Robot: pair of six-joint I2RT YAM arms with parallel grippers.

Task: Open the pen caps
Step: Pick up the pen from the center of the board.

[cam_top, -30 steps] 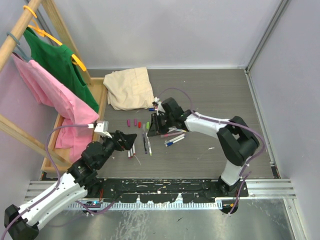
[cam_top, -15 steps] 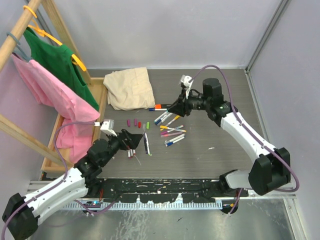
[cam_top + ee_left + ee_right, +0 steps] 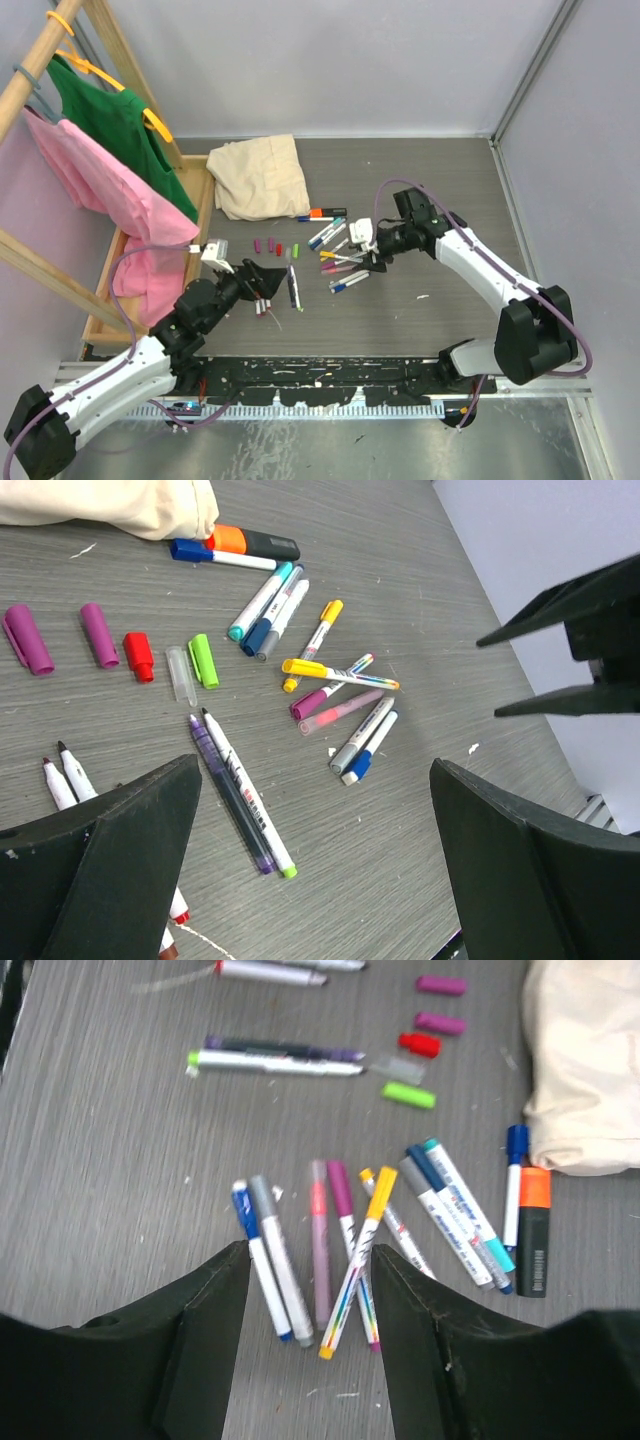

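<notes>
Legible text: none that I can make out in any view.
White pen barrel (image 3: 246,796): dark print along its side, too small for me to read.
Teal-capped pen (image 3: 456,1198): blue print, blurred.
Black marker (image 3: 533,1256): faint marks, unreadable.

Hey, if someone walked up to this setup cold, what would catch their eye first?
The fan of coloured marker pens strewn mid-table grabs attention first, with a row of loose caps beside it, purple, red, clear and green. Next come the pink shirt and the green shirt hanging on the wooden rack at the left.
</notes>
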